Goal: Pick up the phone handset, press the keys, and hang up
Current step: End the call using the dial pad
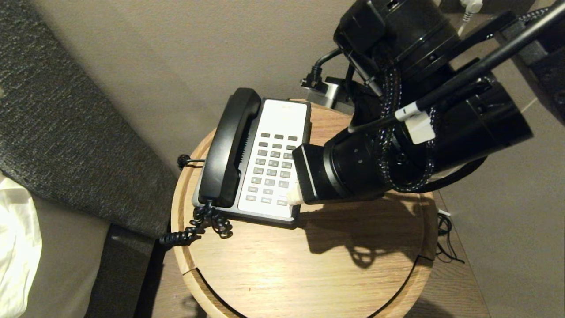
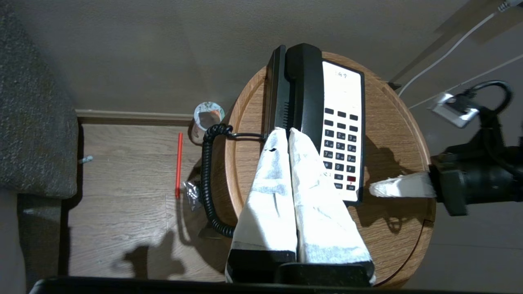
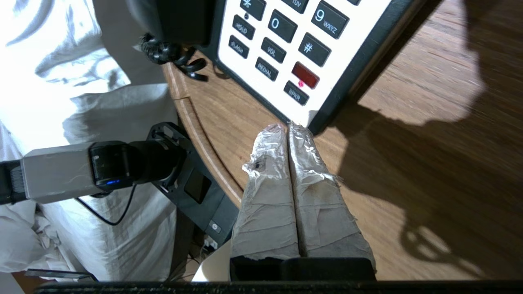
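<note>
Now resting in its cradle: phone handset [image 1: 229,148], glossy black, lying along the left side of the phone base [image 1: 282,128], with the coiled cord [image 1: 201,225] hanging from its near end over the edge of the round wooden table [image 1: 309,265]. Not lifted, not touched by any gripper.

Right gripper [image 1: 293,197] reaching in from the right, low over the table, tape-wrapped fingers [image 3: 282,163] pressed together with nothing between them. Tips just at the near right corner of the white keypad [image 1: 273,170], close to the bottom row of keys; contact with the corner not clear. Dark shadow of the right arm falling on the wood beside the phone.

Left gripper [image 2: 286,132] out of the head view, seen only by its own wrist camera: 2 white wrapped fingers [image 2: 273,188] shut tight, empty, hovering above the near part of the handset and the edge of the base.

On the floor beside the table, seen from the left wrist: red pen [image 2: 179,163] and a small cup [image 2: 208,116]. White bedding [image 1: 17,247] at the left.
</note>
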Robot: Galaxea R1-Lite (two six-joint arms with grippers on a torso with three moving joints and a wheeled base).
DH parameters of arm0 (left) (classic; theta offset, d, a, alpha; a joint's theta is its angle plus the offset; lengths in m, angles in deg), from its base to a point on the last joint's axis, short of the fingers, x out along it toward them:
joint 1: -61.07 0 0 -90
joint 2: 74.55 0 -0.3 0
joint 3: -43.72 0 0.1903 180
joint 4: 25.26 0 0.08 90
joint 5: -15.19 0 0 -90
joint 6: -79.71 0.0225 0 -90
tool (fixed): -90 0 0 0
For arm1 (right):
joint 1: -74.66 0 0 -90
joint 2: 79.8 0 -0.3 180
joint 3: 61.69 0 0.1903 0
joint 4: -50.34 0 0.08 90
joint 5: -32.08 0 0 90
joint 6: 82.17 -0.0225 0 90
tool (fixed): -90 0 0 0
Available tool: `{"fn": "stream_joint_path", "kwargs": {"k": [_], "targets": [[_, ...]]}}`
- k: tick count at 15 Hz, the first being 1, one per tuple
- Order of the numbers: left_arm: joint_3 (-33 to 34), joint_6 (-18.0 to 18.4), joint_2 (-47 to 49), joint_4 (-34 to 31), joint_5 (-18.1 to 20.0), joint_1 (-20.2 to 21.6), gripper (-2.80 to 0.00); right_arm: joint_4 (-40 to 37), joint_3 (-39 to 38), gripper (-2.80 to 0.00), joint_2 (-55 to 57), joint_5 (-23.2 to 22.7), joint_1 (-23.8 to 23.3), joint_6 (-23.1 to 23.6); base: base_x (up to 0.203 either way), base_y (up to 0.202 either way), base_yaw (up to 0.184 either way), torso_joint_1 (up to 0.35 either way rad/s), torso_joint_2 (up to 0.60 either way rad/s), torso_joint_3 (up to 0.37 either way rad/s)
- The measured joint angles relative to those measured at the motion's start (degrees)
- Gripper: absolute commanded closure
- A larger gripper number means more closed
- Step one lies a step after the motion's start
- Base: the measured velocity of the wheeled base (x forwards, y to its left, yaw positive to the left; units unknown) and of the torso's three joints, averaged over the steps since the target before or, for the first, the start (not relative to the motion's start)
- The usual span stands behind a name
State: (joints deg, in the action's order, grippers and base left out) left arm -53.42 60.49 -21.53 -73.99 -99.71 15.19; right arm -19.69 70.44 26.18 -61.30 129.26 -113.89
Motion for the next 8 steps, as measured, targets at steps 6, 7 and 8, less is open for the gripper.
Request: {"fn": "stream_joint_path", "kwargs": {"k": [6,7,8], "targets": [[1.4,0.0,-1.1,0.2,0.1,0.0,0.0,0.1,1.8,0.0,2.4,0.2,0.1,0.2,0.0,0.0,0.0,0.0,0.0,0.0],[1.4,0.0,-1.1,0.2,0.1,0.0,0.0,0.2,1.9,0.0,2.6,0.3,0.0,0.2,0.0,0.0,0.0,0.0,0.0,0.0],[1.4,0.0,-1.2,0.2,0.1,0.0,0.0,0.2,2.0,0.0,2.9,0.8,0.0,0.2,0.0,0.0,0.0,0.0,0.0,0.0]]}}
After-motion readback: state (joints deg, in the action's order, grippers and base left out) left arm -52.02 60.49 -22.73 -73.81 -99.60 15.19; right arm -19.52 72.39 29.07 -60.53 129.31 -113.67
